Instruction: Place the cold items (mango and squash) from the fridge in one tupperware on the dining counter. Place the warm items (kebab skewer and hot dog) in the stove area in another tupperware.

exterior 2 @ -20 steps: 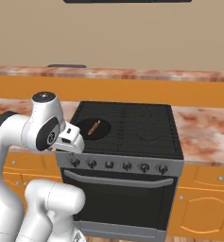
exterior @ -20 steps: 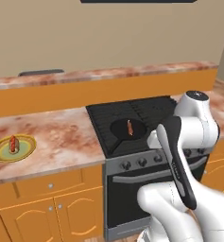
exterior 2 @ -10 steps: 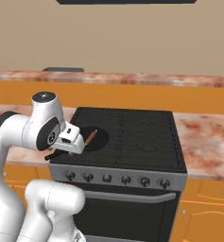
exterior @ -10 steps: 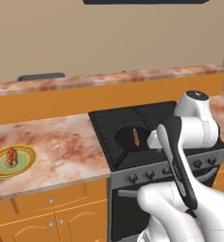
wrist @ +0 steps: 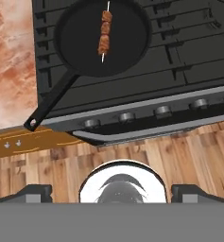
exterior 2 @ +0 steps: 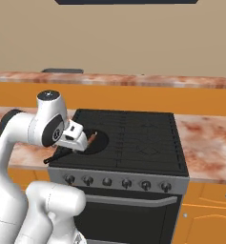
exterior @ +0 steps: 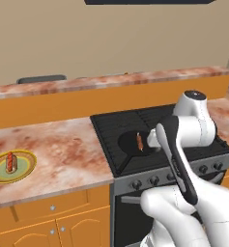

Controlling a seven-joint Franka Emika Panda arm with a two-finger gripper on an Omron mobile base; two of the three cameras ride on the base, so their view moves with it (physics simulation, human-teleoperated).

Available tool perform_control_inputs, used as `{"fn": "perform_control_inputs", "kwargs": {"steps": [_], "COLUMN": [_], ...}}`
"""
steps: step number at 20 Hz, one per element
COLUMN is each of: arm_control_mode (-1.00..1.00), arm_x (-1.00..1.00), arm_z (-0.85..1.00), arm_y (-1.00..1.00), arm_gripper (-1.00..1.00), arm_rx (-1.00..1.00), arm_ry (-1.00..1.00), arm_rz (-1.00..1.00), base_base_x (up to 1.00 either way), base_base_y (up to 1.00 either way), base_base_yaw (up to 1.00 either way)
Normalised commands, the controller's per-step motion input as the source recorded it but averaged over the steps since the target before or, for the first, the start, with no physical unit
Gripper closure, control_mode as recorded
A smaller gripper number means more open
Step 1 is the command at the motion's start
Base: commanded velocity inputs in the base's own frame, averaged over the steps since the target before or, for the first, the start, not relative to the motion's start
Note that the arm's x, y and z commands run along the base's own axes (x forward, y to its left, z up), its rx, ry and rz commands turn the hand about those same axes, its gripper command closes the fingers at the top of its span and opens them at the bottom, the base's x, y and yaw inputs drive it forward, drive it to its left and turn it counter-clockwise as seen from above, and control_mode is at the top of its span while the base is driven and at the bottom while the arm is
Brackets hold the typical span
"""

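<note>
Hovering released above the stove (wrist: 179,61), the pincer (wrist: 111,191) lines up on the skewer (wrist: 104,32) at twelve o'clock in the pan (wrist: 80,52).

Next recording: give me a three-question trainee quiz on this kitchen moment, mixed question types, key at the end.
1. True or false: the kebab skewer lies in the black pan on the stove.
2. The hot dog sits on: A) a yellow-green plate on the counter, B) the stove, C) the dark grey tray.
3. Is the gripper open or shut?

Key: 1 true. 2 A. 3 open, holding nothing.
</note>
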Motion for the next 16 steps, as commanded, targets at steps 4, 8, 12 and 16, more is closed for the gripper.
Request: {"fn": "perform_control_inputs", "kwargs": {"steps": [4, 8, 12, 16], "arm_control_mode": [-1.00, -1.00, -1.00, -1.00], "arm_x": [0.94, 1.00, 1.00, 1.00], "arm_z": [0.00, -0.42, -0.54, -0.33], "arm_y": [0.01, 0.00, 0.00, -0.06], "arm_gripper": [-1.00, -1.00, -1.00, -1.00], "arm_rx": [0.00, 0.00, 0.00, 0.00], "arm_ry": [0.13, 0.10, 0.01, 0.17], "arm_rz": [-0.06, -0.08, -0.09, -0.05], "base_base_x": [0.00, 0.00, 0.00, 0.00], "base_base_y": [0.00, 0.00, 0.00, 0.00], "base_base_yaw": [0.00, 0.00, 0.00, 0.00]}}
